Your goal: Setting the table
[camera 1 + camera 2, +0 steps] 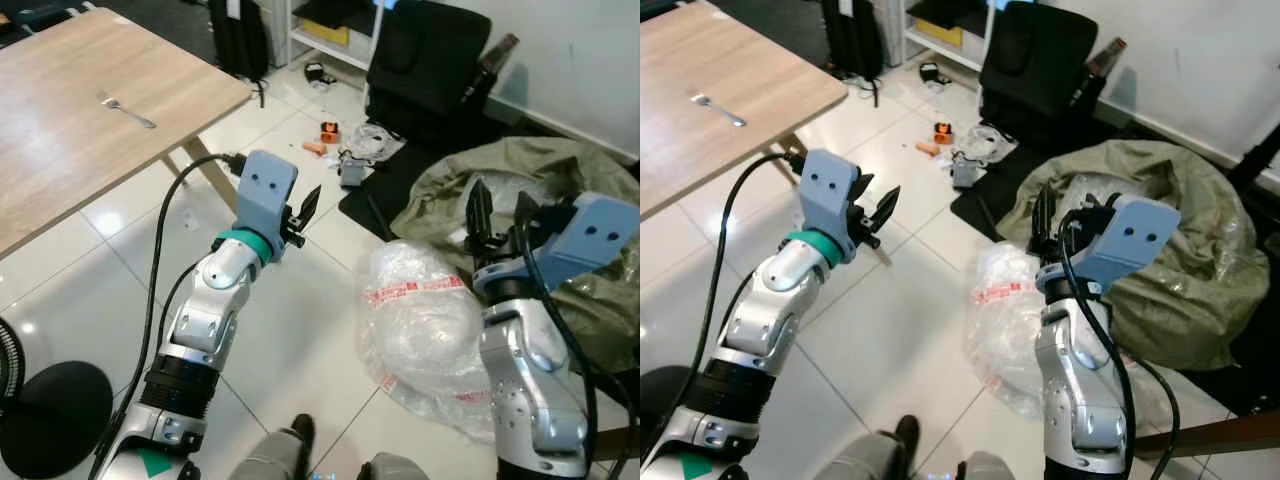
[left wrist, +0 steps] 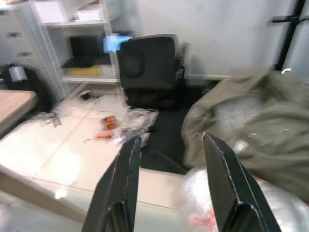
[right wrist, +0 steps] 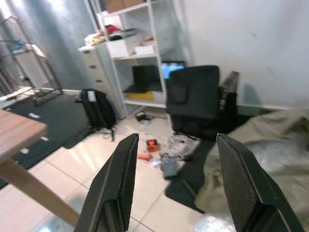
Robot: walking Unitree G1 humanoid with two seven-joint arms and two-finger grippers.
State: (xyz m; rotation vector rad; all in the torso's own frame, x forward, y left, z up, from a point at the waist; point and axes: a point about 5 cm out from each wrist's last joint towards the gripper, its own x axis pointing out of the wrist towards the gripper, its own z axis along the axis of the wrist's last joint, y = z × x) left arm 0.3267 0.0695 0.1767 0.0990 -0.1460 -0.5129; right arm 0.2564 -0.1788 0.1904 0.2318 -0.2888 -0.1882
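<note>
White tiled floor (image 1: 130, 240) for the most part. Far centre: black office chair (image 1: 425, 60) against the white wall (image 1: 1200, 60). Far left of the chair: white shelving unit (image 3: 140, 53) with boxes and a dark laptop on it, a black backpack (image 3: 99, 110) standing beside it. Small clutter on the tiles before the chair: an orange item (image 1: 329, 131), cables (tangled, details unclear). Right: large olive-green sack (image 1: 1180, 250), slumped. Near it, a clear plastic bag (image 1: 425, 325) with red-printed tape, touching the sack's edge.
</note>
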